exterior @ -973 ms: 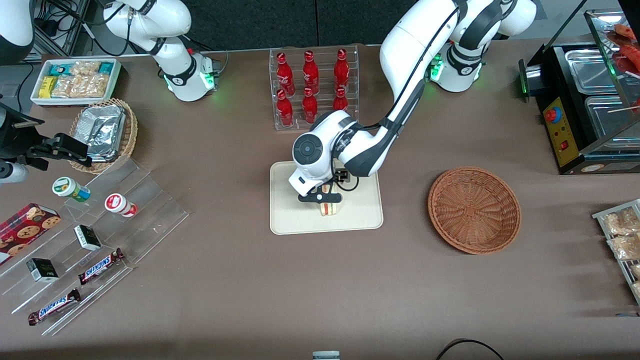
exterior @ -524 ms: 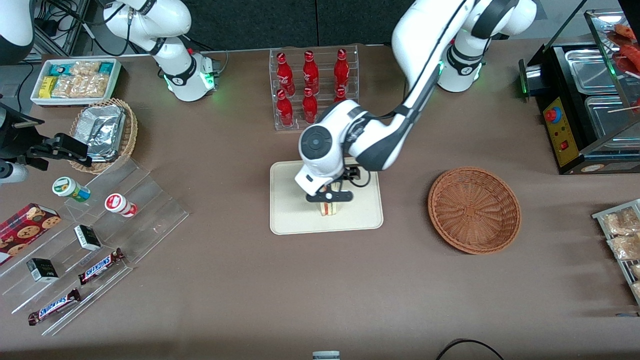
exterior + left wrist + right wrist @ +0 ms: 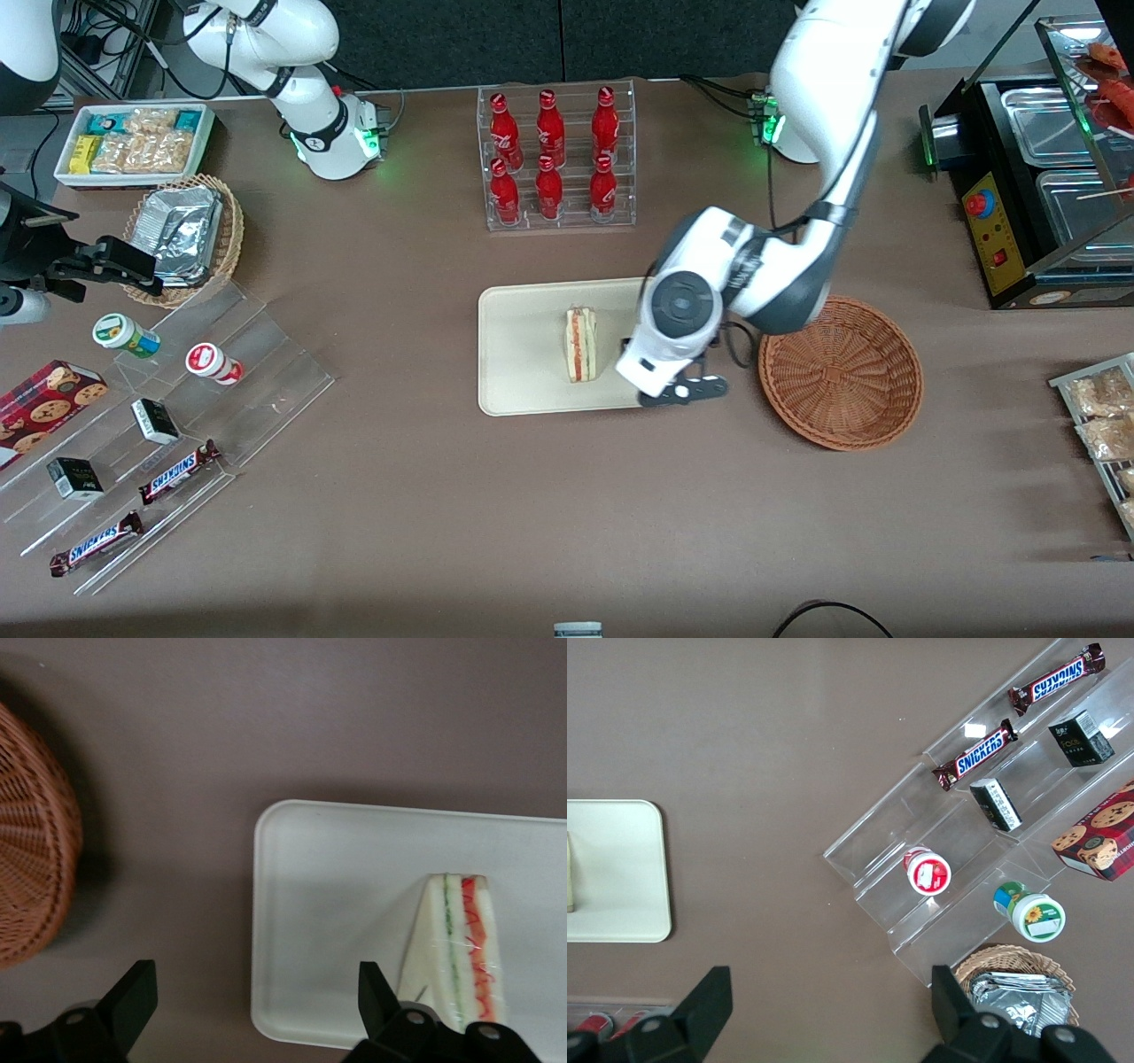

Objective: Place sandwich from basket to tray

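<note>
The sandwich (image 3: 581,344) stands on its edge on the cream tray (image 3: 523,372), filling stripes up; it also shows in the left wrist view (image 3: 461,948) on the tray (image 3: 328,904). My left gripper (image 3: 684,390) hangs open and empty above the tray's edge nearest the wicker basket (image 3: 840,372), between sandwich and basket. In the wrist view the gripper (image 3: 252,1005) straddles the tray's corner, fingers (image 3: 133,997) wide apart, with the basket (image 3: 31,859) empty beside it.
A clear rack of red bottles (image 3: 554,155) stands farther from the front camera than the tray. Acrylic steps with snacks (image 3: 151,443), a foil-packet basket (image 3: 186,235) and a white snack bin (image 3: 133,142) lie toward the parked arm's end. A black food warmer (image 3: 1036,186) stands at the working arm's end.
My gripper has let go of the sandwich, which stays standing on the tray, and has risen and moved sideways toward the basket.
</note>
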Robot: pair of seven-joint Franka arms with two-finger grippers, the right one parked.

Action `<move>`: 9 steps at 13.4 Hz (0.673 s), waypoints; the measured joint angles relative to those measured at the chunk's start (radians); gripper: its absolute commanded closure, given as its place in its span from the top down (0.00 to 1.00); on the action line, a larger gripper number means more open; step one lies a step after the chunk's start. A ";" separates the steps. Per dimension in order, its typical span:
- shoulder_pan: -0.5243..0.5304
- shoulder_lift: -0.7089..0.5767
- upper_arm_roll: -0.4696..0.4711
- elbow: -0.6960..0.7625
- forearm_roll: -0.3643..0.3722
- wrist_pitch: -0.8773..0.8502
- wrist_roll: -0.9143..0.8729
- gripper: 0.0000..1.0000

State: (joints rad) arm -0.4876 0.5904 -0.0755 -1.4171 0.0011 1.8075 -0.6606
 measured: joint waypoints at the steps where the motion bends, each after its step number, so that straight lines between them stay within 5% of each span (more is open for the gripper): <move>1: 0.026 -0.024 0.000 -0.026 -0.004 0.000 0.035 1.00; 9: 0.181 -0.235 -0.002 -0.226 -0.033 -0.005 0.252 1.00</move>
State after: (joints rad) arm -0.3063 0.3556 -0.0776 -1.6433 -0.0317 1.8026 -0.4087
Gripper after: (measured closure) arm 0.000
